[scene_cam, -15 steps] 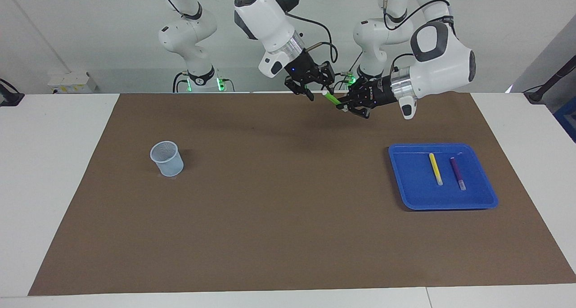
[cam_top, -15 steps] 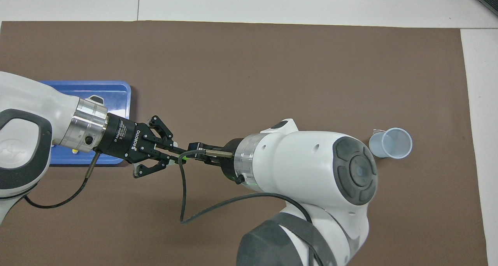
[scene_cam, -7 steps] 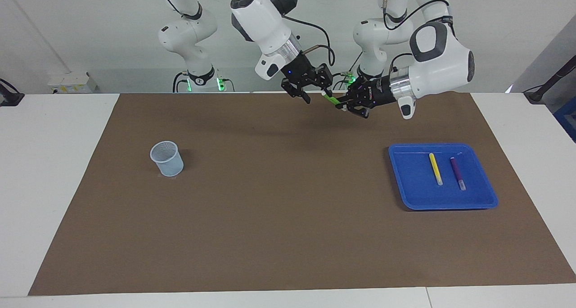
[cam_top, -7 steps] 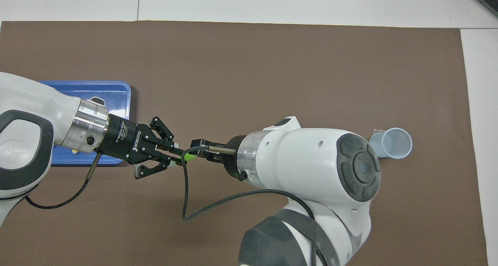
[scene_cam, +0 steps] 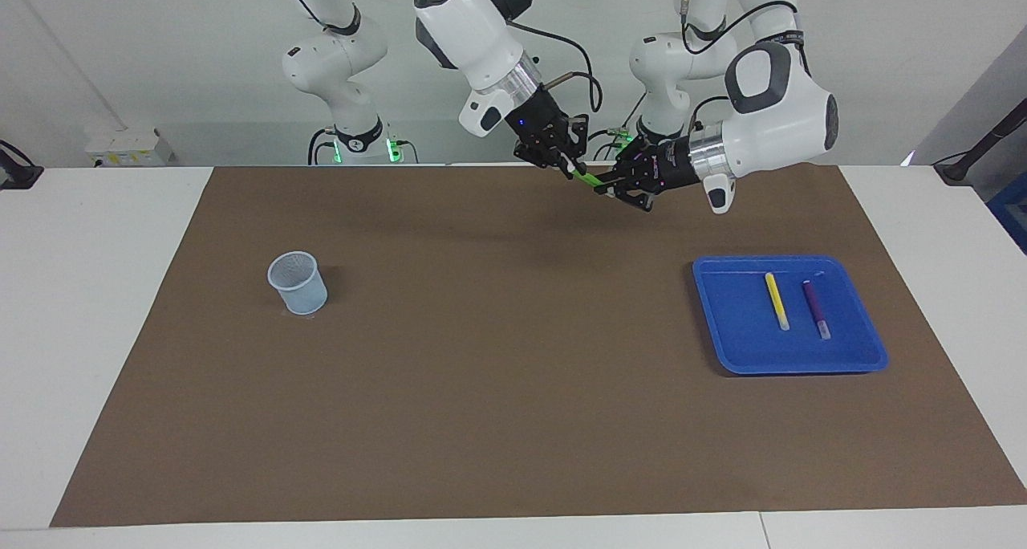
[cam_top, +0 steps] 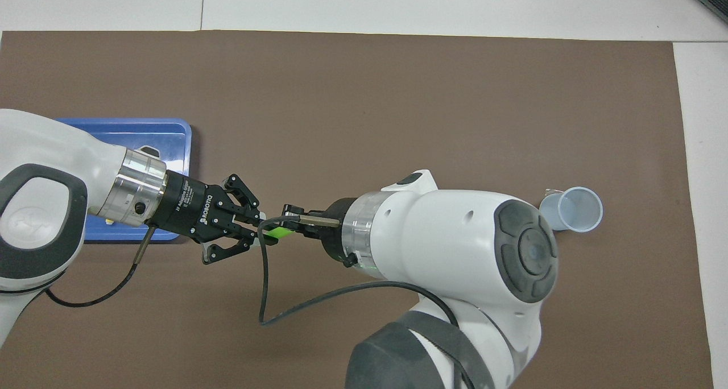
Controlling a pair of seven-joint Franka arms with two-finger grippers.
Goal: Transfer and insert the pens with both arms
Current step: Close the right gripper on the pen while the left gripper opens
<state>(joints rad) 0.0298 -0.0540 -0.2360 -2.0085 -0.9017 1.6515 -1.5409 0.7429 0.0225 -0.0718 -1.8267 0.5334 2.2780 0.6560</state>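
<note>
Over the brown mat (scene_cam: 513,420), at the robots' edge of the counter (scene_cam: 96,308), both grippers meet in the air on the green pen (scene_cam: 590,180). The left gripper (scene_cam: 611,188) has its fingers closed on one end of it; the right gripper (scene_cam: 571,166) has its fingers closed on the end toward the right arm. The pen tilts, clear of the mat.

Toward the left arm's end lies a blue tray (scene_cam: 722,348), with the yellow pen (scene_cam: 776,300) and the purple pen (scene_cam: 816,308) lying side by side in it, apart, their pale caps pointing away from the robots. In the overhead view the left arm covers most of the tray (cam_top: 170,144). Toward the right arm's end a pale mesh cup (scene_cam: 298,282) stands upright on the mat, well apart from the grippers.

Nothing lies between the cup and the tray; the middle of the mat is open. A black cable (cam_top: 267,298) loops down from the right arm's wrist just beside the pen.
</note>
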